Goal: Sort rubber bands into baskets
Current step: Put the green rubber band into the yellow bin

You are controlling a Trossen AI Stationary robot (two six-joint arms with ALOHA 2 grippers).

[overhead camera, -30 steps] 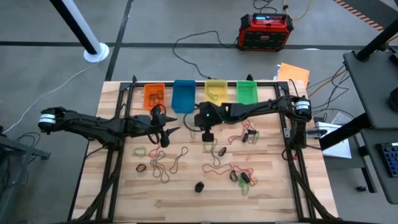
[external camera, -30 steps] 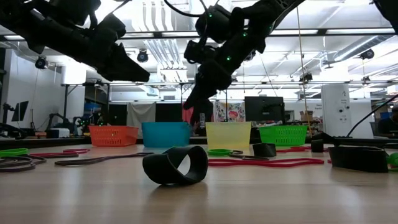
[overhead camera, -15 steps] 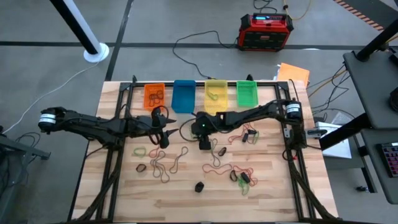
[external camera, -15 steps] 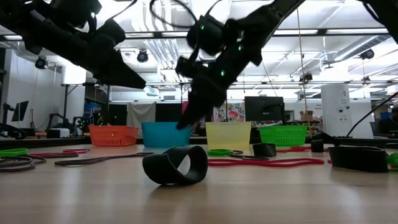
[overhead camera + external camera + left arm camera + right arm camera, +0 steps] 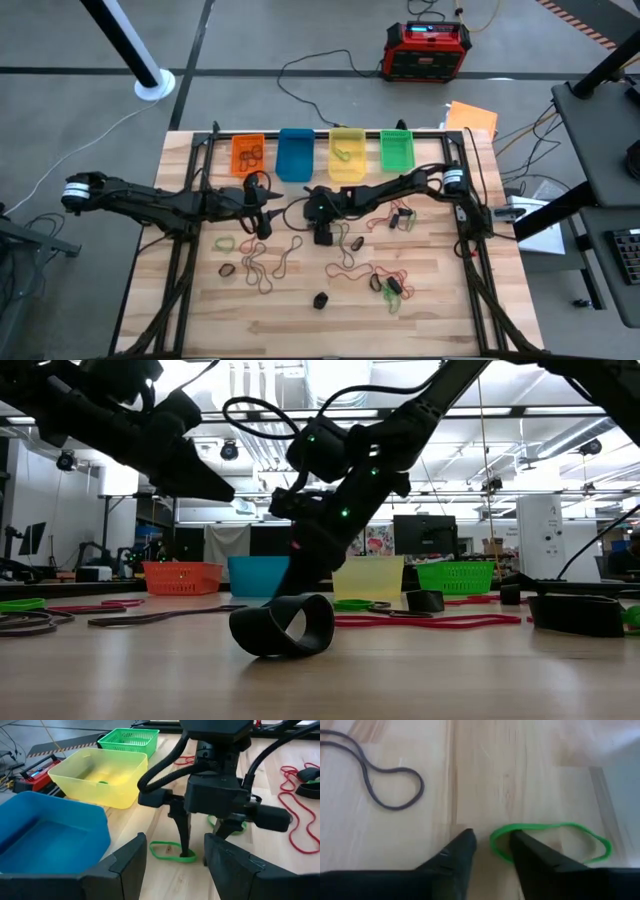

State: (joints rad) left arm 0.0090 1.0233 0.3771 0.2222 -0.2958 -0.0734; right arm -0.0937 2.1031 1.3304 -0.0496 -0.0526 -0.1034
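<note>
So the thing that matters here: your right gripper is down at the table on the green rubber band, and the band's end loop sits right at the fingertips. In the right wrist view one finger is planted just inside the loop's end and the other just outside it, so the jaws straddle the strand with a narrow gap, not clamped yet as far as I can tell. The band is a long flat oval lying on the wood, and its long axis runs away from the gripper to one side, so you're pinching the tip, not the middle.

From the left wrist view the same green rubber band lies flat just on the near side of the yellow basket, with the blue basket to the left of that and the green basket to the right, at the far edge of the table. If the band goes by colour, the yellow basket, with a green band already in it, is the target, and that's a short trip far and right.

The left gripper hangs just left of the right one, jaws spread fairly wide and holding nothing. It's close, but the right one is already on the band.

A dark band lies loose nearby, clear of the fingers.

No readable writing or brand anywhere that I can make out.
</note>
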